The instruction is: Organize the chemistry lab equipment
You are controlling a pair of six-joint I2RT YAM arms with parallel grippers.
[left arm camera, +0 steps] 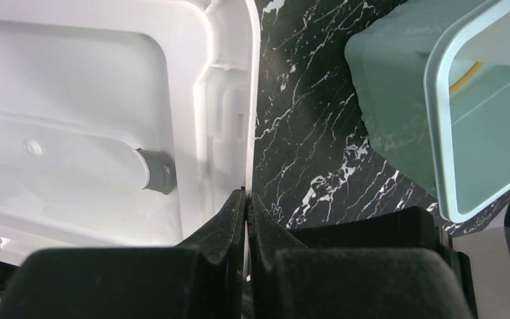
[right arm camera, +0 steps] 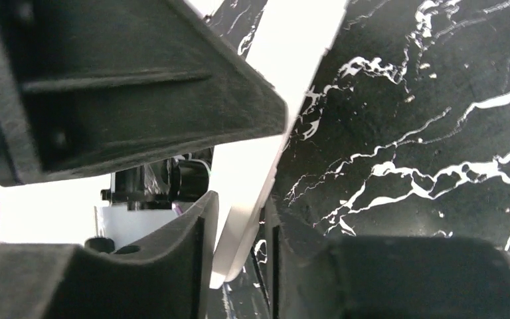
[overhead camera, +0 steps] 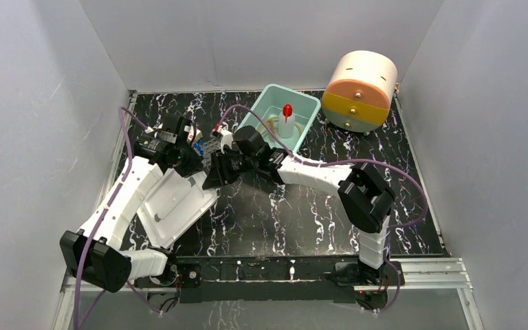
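Observation:
A white tray [overhead camera: 172, 206] lies tilted at the left of the table. My left gripper [overhead camera: 194, 165] is shut on its right rim; in the left wrist view the fingertips [left arm camera: 247, 194] pinch the thin edge of the tray [left arm camera: 106, 119]. My right gripper [overhead camera: 214, 180] grips the same rim just beside it, with the rim [right arm camera: 252, 199] between its jaws [right arm camera: 239, 206]. A clear red-nozzled wash bottle [overhead camera: 287, 124] and tan tubing [left arm camera: 465, 76] sit in a teal bin [overhead camera: 309, 103]. A grey rack with blue-capped tubes [overhead camera: 203, 143] stands behind the grippers, partly hidden. Tongs and the small blue cap are out of view.
A round cream, orange and yellow drum [overhead camera: 361, 89] stands at the back right, beside the teal bin [left arm camera: 398, 100]. A grey knob [left arm camera: 158, 170] shows on the tray. Grey walls close in the table on three sides.

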